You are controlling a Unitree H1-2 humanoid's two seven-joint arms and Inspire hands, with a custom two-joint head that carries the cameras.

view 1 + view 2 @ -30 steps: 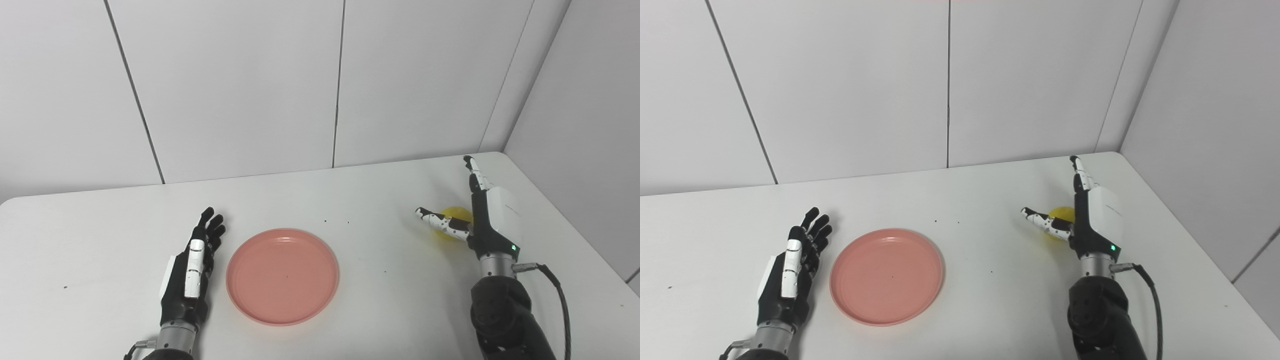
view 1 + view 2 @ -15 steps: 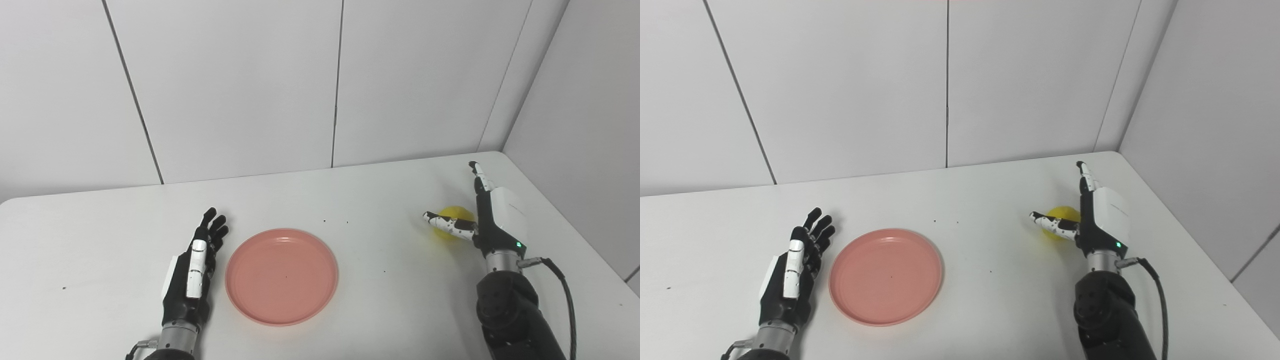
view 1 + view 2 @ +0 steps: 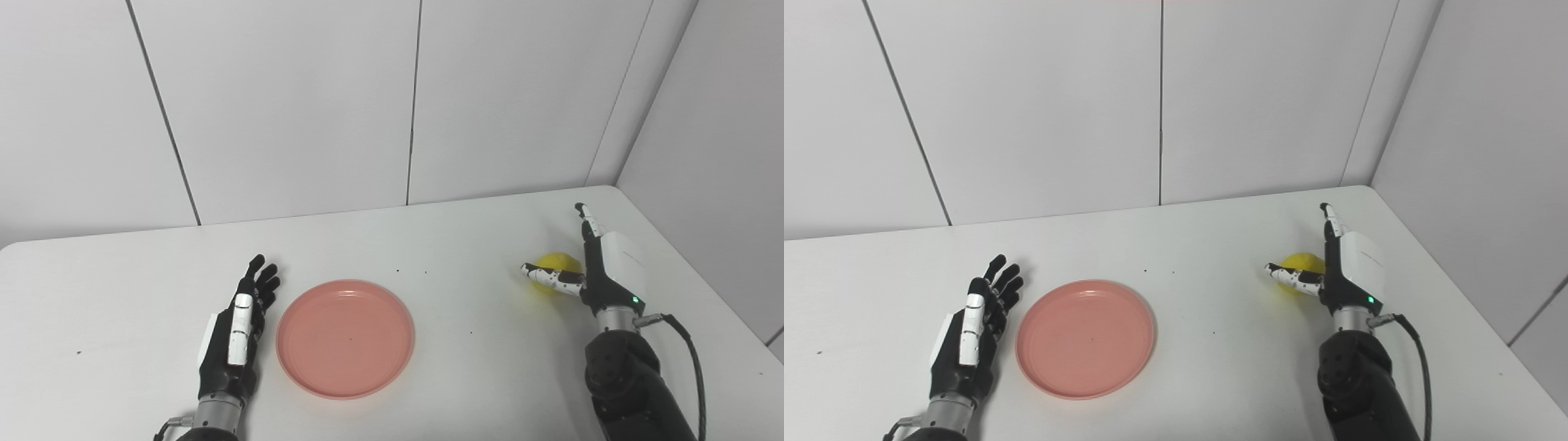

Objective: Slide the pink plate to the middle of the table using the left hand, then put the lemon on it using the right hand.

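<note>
Yellow lemon beside spread, empty right robot hand, round pink plate bare

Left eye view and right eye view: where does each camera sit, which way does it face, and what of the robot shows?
Left eye view: on the head, looking down and forward at the table; left hand and right hand enter from below.
Right eye view: beside it, a little to the right, facing the same way; same arms.
Shared: pink plate, lemon, wall panels.
</note>
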